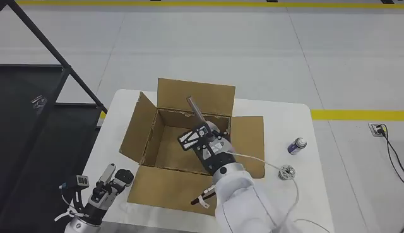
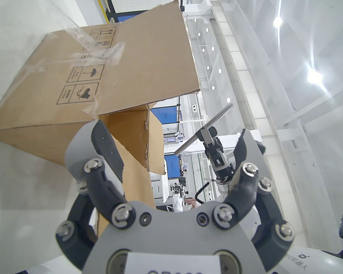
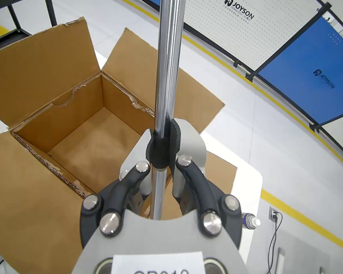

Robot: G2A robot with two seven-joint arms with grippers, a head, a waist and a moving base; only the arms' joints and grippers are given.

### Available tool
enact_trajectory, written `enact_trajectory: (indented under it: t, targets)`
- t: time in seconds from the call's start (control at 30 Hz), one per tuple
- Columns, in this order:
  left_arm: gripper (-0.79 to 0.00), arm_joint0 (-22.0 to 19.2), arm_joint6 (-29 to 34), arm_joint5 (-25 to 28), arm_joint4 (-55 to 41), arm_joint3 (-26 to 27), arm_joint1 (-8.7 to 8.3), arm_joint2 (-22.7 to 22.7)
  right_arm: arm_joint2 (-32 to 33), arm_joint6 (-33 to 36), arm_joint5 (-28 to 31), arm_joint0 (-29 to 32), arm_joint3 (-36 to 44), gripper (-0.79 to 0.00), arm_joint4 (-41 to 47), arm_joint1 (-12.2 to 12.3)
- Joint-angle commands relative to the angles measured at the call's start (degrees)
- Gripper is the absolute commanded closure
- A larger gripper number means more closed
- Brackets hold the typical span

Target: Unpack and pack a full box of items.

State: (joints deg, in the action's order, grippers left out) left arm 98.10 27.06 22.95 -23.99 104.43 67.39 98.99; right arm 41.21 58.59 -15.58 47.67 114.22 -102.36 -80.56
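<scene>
An open cardboard box [image 1: 149, 146] [image 2: 83, 86] [image 3: 74, 132] stands on the white table [image 1: 297, 195], its flaps spread and its floor bare. My right gripper [image 1: 201, 138] [image 3: 162, 143] hangs above the box opening, shut on a shiny metal rod [image 1: 194, 110] [image 3: 168, 66] that points up and toward the back flap. The left wrist view shows that gripper with the rod [image 2: 205, 132] beyond the box. My left gripper [image 1: 117, 179] [image 2: 177, 143] sits low at the table's front left corner, beside the box, open with nothing between its fingers.
A purple spray can [image 1: 297, 146] [image 3: 250, 220] stands on the table to the right of the box. A small round metal part [image 1: 288, 172] lies nearby. A dark cable of my right arm hangs over the front flap. A black shelf frame [image 1: 38, 43] stands at left.
</scene>
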Motion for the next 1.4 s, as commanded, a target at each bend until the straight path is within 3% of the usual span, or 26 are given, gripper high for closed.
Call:
enact_trajectory:
  t: [0.0,0.47,0.53,0.77,0.9,1.13,1.37]
  targets:
    - [-0.785,0.00,0.00,0.00,0.00,0.00,0.00,0.00,-1.06,1.09,-0.76,-1.25,-1.09,0.000,-0.43,-0.52]
    - [-0.785,0.00,0.00,0.00,0.00,0.00,0.00,0.00,-1.06,1.09,-0.76,-1.25,-1.09,0.000,-0.43,-0.52]
    - [-0.785,0.00,0.00,0.00,0.00,0.00,0.00,0.00,-0.16,-1.52,0.49,-0.61,-3.34,0.000,2.94,-0.74]
    - [-0.785,0.00,0.00,0.00,0.00,0.00,0.00,0.00,0.48,-9.67,3.04,-8.83,-25.41,0.000,21.36,-4.49]
    - [-0.785,0.00,0.00,0.00,0.00,0.00,0.00,0.00,-1.67,-14.54,9.68,-14.86,-40.54,0.000,30.63,-7.23]
    - [-0.785,0.00,0.00,0.00,0.00,0.00,0.00,0.00,-5.92,-13.19,21.71,-23.64,-60.86,0.000,41.59,-12.04]
    - [-0.785,0.00,0.00,0.00,0.00,0.00,0.00,0.00,-9.09,-11.61,22.74,-28.66,-73.28,0.000,46.40,-16.80]
